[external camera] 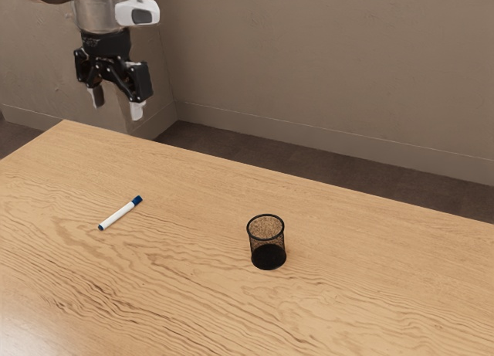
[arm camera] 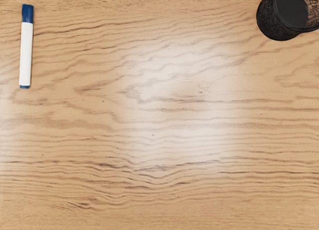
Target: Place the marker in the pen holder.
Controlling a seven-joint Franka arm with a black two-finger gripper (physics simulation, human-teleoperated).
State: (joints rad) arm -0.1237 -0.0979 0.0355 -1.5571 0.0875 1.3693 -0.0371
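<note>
In the exterior view, one gripper (external camera: 117, 103) is hanging above table height, its two fingers (external camera: 137, 110) standing apart with a gap between them. One marker (external camera: 120, 214) is lying flat on the one wooden table (external camera: 351, 286), lower than the gripper and well apart from it. Its body is showing white, with blue at both ends. One black mesh pen holder (external camera: 268, 255) is standing upright on the tabletop, also lower than the gripper but farther off toward the exterior view's right. The marker is resting outside it, well apart from its wall, with the longer blue end, the cap, pointing away from the exterior view's lower edge.

In the wrist view, one marker and one pen holder are showing below the gripper's level, the marker's cap end sitting nearer the holder than its other end is.
</note>
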